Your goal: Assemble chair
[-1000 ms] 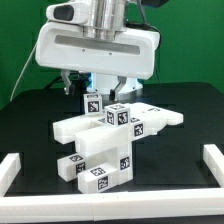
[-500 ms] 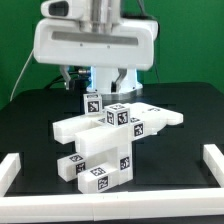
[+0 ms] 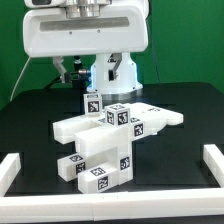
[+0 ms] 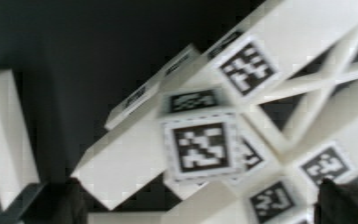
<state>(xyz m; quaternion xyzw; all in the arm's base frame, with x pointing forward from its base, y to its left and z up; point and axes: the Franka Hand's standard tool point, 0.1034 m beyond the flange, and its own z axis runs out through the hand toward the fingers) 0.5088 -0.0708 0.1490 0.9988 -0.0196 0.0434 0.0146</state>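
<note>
The chair [image 3: 105, 140] is a cluster of chunky white blocks and slabs with black-and-white tags, joined in the middle of the black table. A small tagged cube [image 3: 92, 102] sits at its top. My gripper [image 3: 95, 76] hangs above and a little behind the cluster, open, with nothing between its fingers. In the wrist view the tagged chair parts [image 4: 202, 140] fill the picture close below the gripper [image 4: 179, 212], and its dark fingers [image 4: 19, 205] stand wide apart at the picture's edge.
A white border rail runs along the table's front, with its ends at the exterior view's left [image 3: 14, 166] and right [image 3: 212, 158]. A green backdrop stands behind the arm. The arm's white body [image 3: 85, 35] looms over the chair.
The arm has risen straight up away from the chair, and the gripper stays open. The chair parts have not moved.
</note>
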